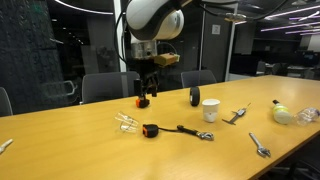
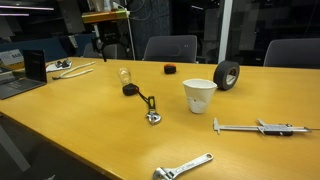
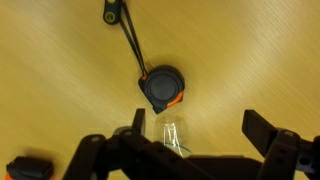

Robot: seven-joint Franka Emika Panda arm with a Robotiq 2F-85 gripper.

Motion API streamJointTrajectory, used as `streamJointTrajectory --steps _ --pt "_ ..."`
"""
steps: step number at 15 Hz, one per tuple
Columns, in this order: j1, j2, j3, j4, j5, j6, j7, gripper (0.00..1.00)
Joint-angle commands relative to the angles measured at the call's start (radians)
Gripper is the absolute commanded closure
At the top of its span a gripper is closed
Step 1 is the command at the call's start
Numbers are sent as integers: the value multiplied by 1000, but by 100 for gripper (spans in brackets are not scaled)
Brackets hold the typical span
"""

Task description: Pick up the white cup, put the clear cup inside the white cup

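Gripper point(image 1: 146, 90), wide open and empty near the clear cup point(image 3: 172, 135), should lower to the clear cup and straddle its rim squarely before closing.

wooden table point(image 2: 80, 130) – white cup point(image 2: 199, 96), clear cup point(image 2: 125, 75), tape measure point(image 2: 131, 90), black tape roll point(image 2: 227, 75), caliper point(image 2: 265, 127) and wrench point(image 2: 185, 168) on it.
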Motion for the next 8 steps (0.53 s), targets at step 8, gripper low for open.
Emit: streamJointTrajectory --steps 8 --pt "-43 130 16 45 123 280 -322 0"
